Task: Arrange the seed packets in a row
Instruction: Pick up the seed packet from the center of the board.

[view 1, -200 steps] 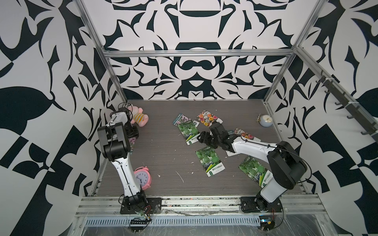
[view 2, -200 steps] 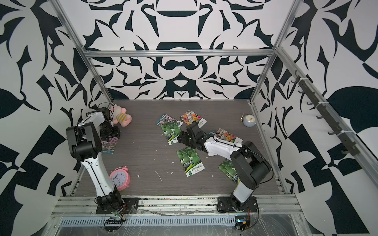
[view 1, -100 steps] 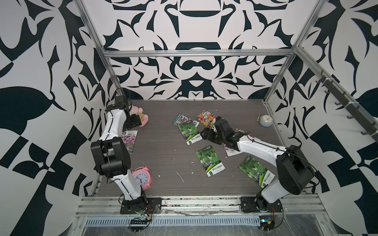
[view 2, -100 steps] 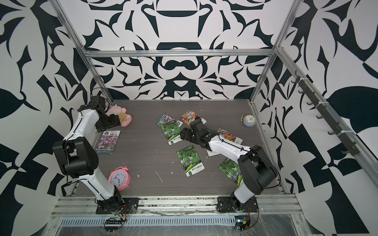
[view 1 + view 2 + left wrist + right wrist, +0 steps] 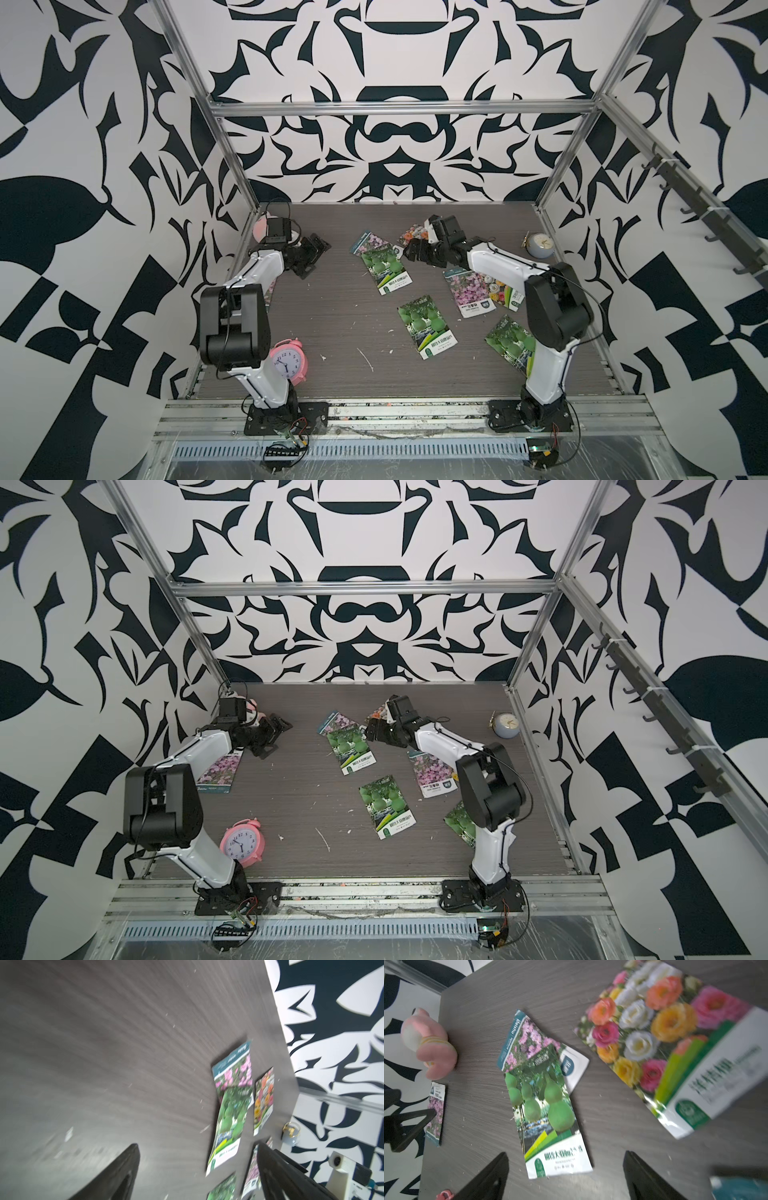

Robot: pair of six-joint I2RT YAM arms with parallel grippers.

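Observation:
Several seed packets lie flat on the dark table. A green gourd packet (image 5: 384, 268) overlaps a purple-flower packet (image 5: 371, 241); the right wrist view shows that gourd packet (image 5: 544, 1109) just ahead of my right gripper (image 5: 565, 1153), open and empty. An orange-pink-white bloom packet (image 5: 664, 1043) lies beside it. In both top views my right gripper (image 5: 411, 251) hovers between these. Another purple packet (image 5: 469, 293) overlaps a bloom packet (image 5: 505, 293). Two gourd packets (image 5: 426, 326) (image 5: 509, 340) lie nearer the front. A purple packet (image 5: 218, 773) sits by the left edge. My left gripper (image 5: 313, 253) is open and empty.
A pink alarm clock (image 5: 289, 361) stands at the front left beside the left arm. A grey-blue alarm clock (image 5: 540, 245) sits at the back right corner. A pink plush toy (image 5: 429, 1043) lies at the back left, behind the left arm. Patterned walls enclose the table.
My left gripper lifted off the purple packet by the left edge and swung right toward the middle. The right gripper drew back toward the far packets. Both jaws widened.

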